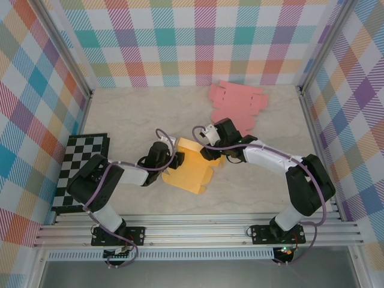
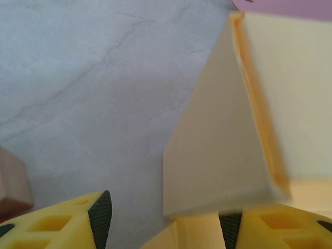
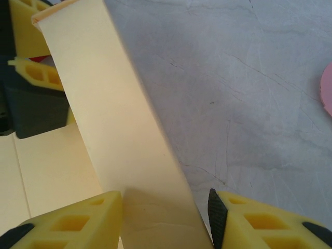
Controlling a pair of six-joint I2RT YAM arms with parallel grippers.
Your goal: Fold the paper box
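**Top view.** Count: two arms, two tools, one yellow box (image 1: 191, 171), one pink blank (image 1: 235, 107), one checkered board (image 1: 84, 162).
- The box lies part-folded on the desk (image 1: 138, 114), near the centre, between the two tools.
- The left tool (image 1: 171, 157) meets the box at its left side. The right tool (image 1: 210, 153) meets it at its upper right edge.
- The blank lies flat behind the box, apart from it. The board lies at the left edge of the desk, partly under the left arm.
- Both arms cover part of the box rim.
- The desk is pale with a marble pattern. Plaid walls (image 1: 198, 42) enclose it on three sides. A metal rail (image 1: 198, 231) carries the arm bases.

**Left wrist view.** Count: two yellow fingers (image 2: 62, 228) with black pads, one raised flap (image 2: 218, 145).
- The left tool (image 2: 166, 226) stands wide. Bare desk (image 2: 78, 78) shows between the left pad and the flap, so nothing is clamped.
- The lower edge of the flap sits just above the right pad.
- A pink strip (image 2: 290, 6) shows at the top right. A brown shape (image 2: 10, 181) at the left edge cannot be identified.

**Right wrist view.** Count: two yellow fingers (image 3: 67, 223), one long flap (image 3: 114, 104).
- The flap runs through the right tool (image 3: 163, 212) and fills the gap between the fingers. Whether they clamp it cannot be told.
- Beyond the flap, at the top left, the yellow fingers of the left tool (image 3: 36, 75) stand by the box floor (image 3: 46, 171).
- Grey veined desk (image 3: 249, 78) lies to the right, with a pink edge (image 3: 328, 88) at the border.
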